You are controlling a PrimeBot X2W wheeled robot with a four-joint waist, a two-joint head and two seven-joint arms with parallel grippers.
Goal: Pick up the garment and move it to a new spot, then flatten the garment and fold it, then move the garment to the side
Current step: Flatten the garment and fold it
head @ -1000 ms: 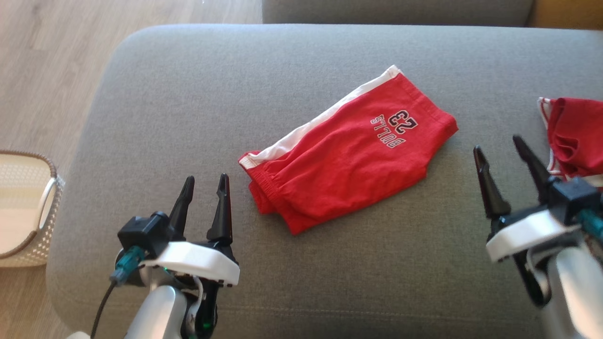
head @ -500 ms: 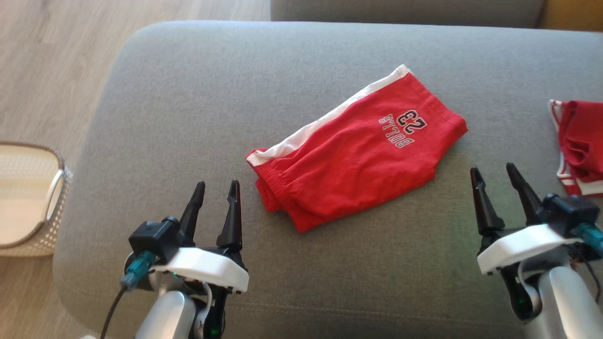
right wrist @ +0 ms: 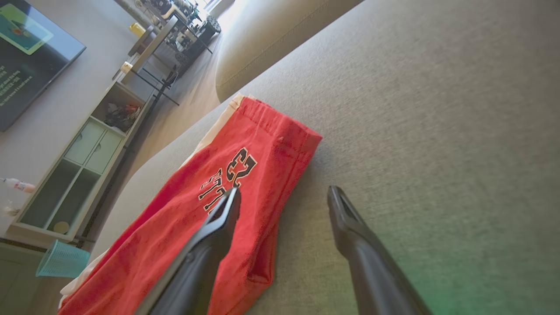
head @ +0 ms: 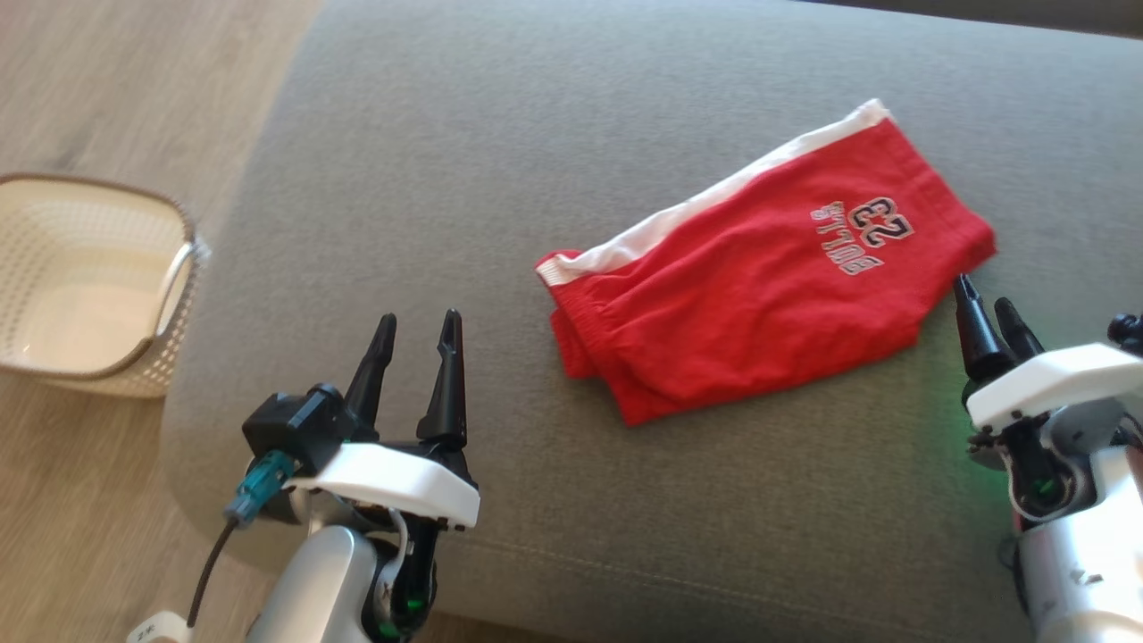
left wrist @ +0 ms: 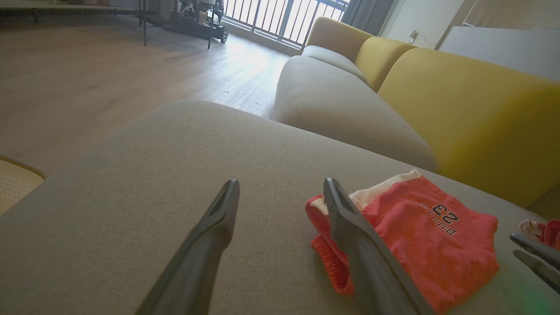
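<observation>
A folded pair of red fabric shorts [head: 768, 268], with a white stripe along one long edge and a dark "BULLS 23" print, lies flat on the wide grey upholstered seat cushion [head: 500, 161], right of centre in the head view and set at a slant, its printed end farther from the robot and its bunched end nearer. The left gripper [head: 420, 318] hangs over bare cushion to the left of the shorts' bunched end, near it but apart, its two long dark fingers spread and nothing between them; the left wrist view shows the same gap, with grey fabric showing through it and the red cloth just past the right-hand finger. The right gripper [head: 980, 293] sits at the garment's right side, its fingertips just beside the corner below the print, fingers likewise parted and empty. In the right wrist view one finger [right wrist: 218, 227] crosses in front of the red cloth while the other is over plain cushion; whether either tip touches the fabric cannot be told. A pale woven plastic basket [head: 174, 268] stands on the light wooden floor [head: 134, 80] beside the cushion's left edge. Behind the seat rises a mustard-yellow sofa back [left wrist: 459, 109].
</observation>
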